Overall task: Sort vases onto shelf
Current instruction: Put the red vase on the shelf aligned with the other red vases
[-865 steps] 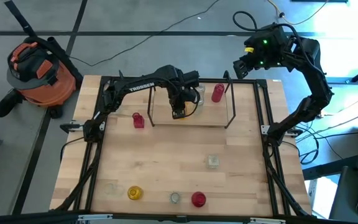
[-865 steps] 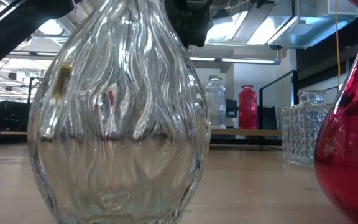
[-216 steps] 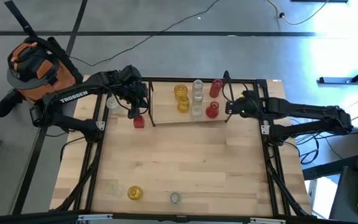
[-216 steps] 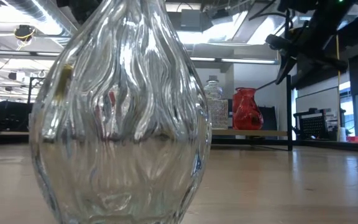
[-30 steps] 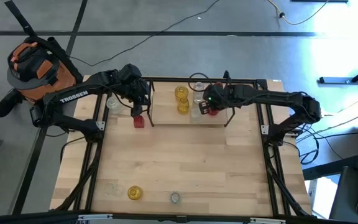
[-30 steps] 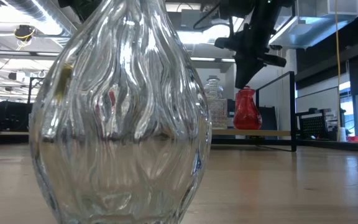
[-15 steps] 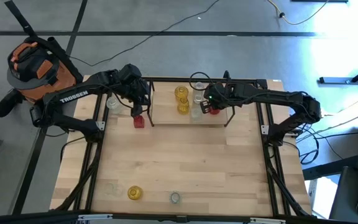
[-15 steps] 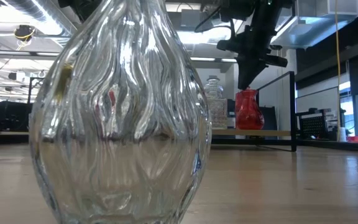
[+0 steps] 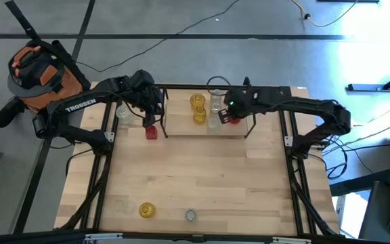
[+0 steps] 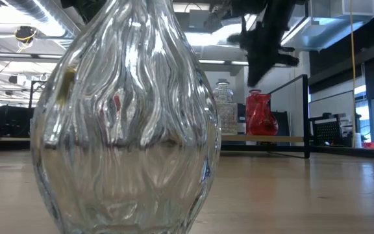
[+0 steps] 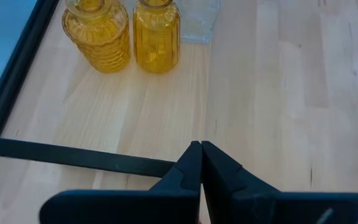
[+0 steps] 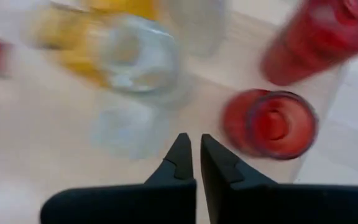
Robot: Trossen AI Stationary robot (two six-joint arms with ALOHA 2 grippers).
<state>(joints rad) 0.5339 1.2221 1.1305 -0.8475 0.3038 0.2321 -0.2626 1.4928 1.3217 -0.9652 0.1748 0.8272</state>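
Note:
The shelf stands at the table's far middle. On it stand two yellow vases, two clear ones and two red ones. Both red vases show in the right wrist view. My right gripper is shut and empty, above the shelf and just beside a red vase. In the low view it hangs above this vase without touching it. My left gripper is shut and empty at the shelf's left end, above a small red vase on the table.
A clear vase stands on the table beside the left arm. A yellow vase and a clear one stand near the front edge. The clear one fills the low view. Black rails run along the table's sides.
My right gripper has come down and now hangs just above a red vase on the shelf. The vase stays upright on the shelf board.

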